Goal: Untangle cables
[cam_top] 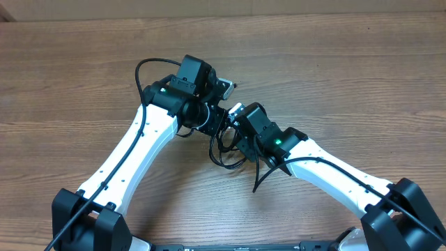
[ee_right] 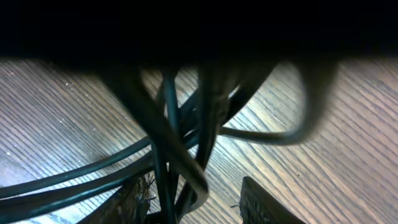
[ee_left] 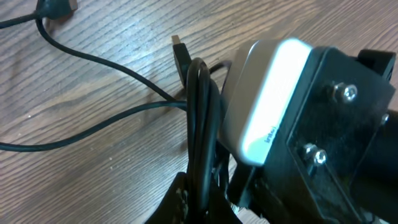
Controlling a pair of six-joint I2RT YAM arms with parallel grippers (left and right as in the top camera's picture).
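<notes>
The cables (cam_top: 221, 155) are hanging tangled above mid-table (cam_top: 348, 70), between two arms that are angling inward and nearly touching. Pulling now is risking a tighter knot where strands cross. The left gripper (ee_left: 199, 208) is pinching the bundle. The right gripper (ee_right: 196, 205) is hanging spread around several strands.

Thin black flexible cables (cam_top: 224, 148): several cords tangled in loose loops, hanging above the wooden table (cam_top: 348, 84) between my two arms. In the left wrist view a doubled bundle (ee_left: 200, 118) arches upward, pinched in my left gripper (ee_left: 204, 204). Two single strands (ee_left: 93, 61) trail above the wood. One small black plug (ee_left: 181, 57), metal-tipped, stands behind the bundle. In the right wrist view the strands (ee_right: 163, 143) cross one another and are blurred.
</notes>
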